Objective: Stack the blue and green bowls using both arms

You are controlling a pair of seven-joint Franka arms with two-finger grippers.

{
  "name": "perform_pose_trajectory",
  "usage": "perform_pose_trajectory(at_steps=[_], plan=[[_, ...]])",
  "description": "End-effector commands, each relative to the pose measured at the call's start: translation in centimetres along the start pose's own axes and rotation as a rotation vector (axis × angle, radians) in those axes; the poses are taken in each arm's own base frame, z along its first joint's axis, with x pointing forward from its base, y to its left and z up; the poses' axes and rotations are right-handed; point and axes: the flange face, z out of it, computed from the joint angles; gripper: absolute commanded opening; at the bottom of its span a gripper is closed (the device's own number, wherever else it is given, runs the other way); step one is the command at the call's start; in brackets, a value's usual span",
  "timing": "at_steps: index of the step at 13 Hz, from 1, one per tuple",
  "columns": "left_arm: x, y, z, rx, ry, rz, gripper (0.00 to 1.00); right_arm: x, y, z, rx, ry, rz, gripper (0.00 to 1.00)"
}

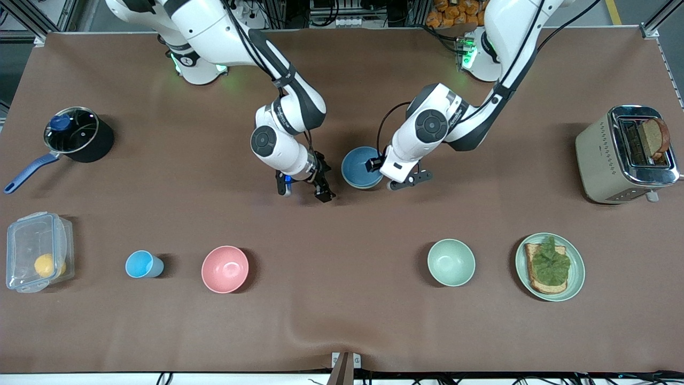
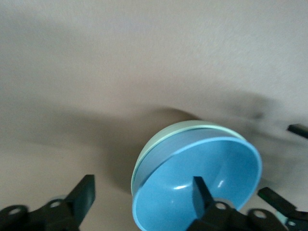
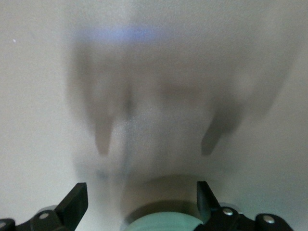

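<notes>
Blue bowl (image 1: 362,167) already nested inside green bowl (image 2: 159,144), mid bench (image 1: 342,321), between the two arms; only a thin green rim peeking out around the blue one. Left gripper (image 1: 409,181) just beside the stack, toward the left arm's end, fingers spread wide, holding nothing, one finger (image 2: 199,190) over the blue rim. Right gripper (image 1: 304,188) beside the stack toward the right arm's end, also wide and empty. Probably light, hard and smooth, so a bit slippery. Best pinched at the rim, one finger inside, one outside. Could slide or tip if bumped.
</notes>
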Motion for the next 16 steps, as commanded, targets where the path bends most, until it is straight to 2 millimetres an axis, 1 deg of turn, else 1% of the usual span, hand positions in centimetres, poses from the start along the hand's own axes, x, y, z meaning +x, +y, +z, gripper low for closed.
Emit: perform_pose_trajectory(at_steps=[1, 2, 3, 4, 6, 7, 8, 10, 11, 13, 14, 15, 16], plan=[[0.9, -0.3, -6.9, 0.012, 0.040, -0.026, 1.00, -0.4, 0.3, -0.9, -0.012, -0.012, -0.013, 1.00], [1.9, -0.7, -9.7, 0.010, 0.070, -0.027, 1.00, 0.1, 0.4, -1.8, -0.035, -0.014, -0.042, 1.00], [2.9, -1.5, -12.5, 0.022, 0.129, -0.017, 1.00, 0.7, 0.2, -2.8, -0.068, -0.018, -0.061, 1.00], [3.5, -2.4, -14.4, 0.039, 0.175, 0.001, 1.00, 1.7, 0.1, -3.8, -0.112, -0.024, -0.077, 1.00], [4.9, -4.0, -19.0, 0.029, 0.249, 0.033, 1.00, 3.7, -0.2, -6.5, -0.171, -0.032, -0.117, 1.00], [5.8, -4.8, -21.0, 0.037, 0.258, 0.042, 1.00, 4.8, -0.3, -7.8, -0.203, -0.026, -0.132, 1.00], [6.8, -5.4, -23.8, 0.048, 0.271, 0.062, 1.00, 5.9, -0.4, -9.2, -0.244, -0.015, -0.145, 1.00], [8.0, -6.0, -28.0, 0.072, 0.259, 0.102, 1.00, 8.4, -0.8, -12.3, -0.316, 0.030, -0.156, 1.00], [8.7, -6.9, -29.6, 0.075, 0.262, 0.103, 1.00, 9.5, -0.9, -13.7, -0.342, 0.053, -0.163, 1.00], [9.9, -8.5, -31.0, 0.086, 0.258, 0.131, 1.00, 11.8, -1.0, -16.3, -0.389, 0.073, -0.199, 1.00], [10.8, -9.7, -31.7, 0.085, 0.262, 0.113, 1.00, 13.5, -1.2, -17.8, -0.406, 0.068, -0.233, 1.00], [11.0, -10.2, -32.3, 0.085, 0.261, 0.105, 1.00, 15.2, -1.3, -19.4, -0.427, 0.066, -0.281, 1.00], [11.0, -10.3, -33.0, 0.088, 0.258, 0.100, 1.00, 17.3, -1.5, -21.4, -0.447, 0.068, -0.310, 1.00]])
